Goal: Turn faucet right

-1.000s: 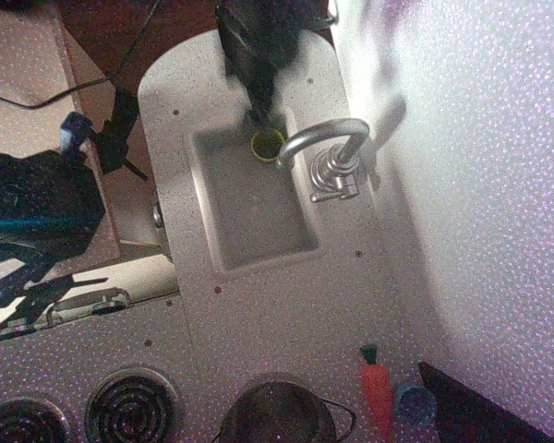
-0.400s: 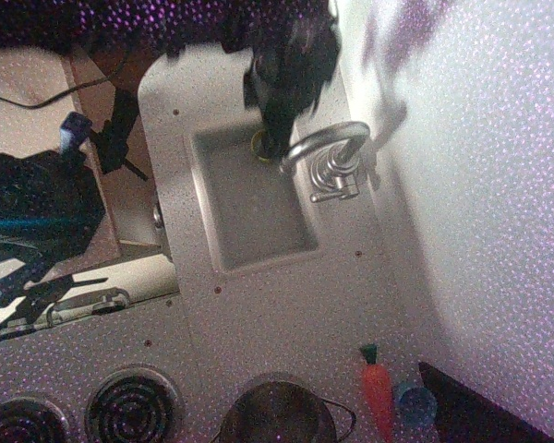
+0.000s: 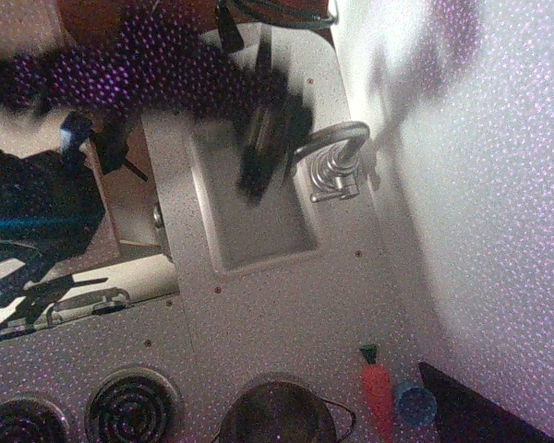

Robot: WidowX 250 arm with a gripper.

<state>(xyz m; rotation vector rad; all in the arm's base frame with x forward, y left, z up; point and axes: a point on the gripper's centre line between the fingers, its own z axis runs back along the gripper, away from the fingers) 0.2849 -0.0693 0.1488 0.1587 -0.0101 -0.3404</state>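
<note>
Observation.image: blurred gripper (image 3: 258, 161) beside faucet (image 3: 332, 157)

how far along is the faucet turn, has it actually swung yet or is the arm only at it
Done: the blurred gripper has reached the faucet, beside the spout end over the sink. In hand: it looks pressed against the spout, though blur hides real contact. Left: most of the swing, since the spout points across the basin.

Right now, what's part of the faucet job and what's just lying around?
Job: faucet, gripper beside its spout, blurred over the sink.
Lying about: toy carrot, blue cup, pot, stove burners.
</note>
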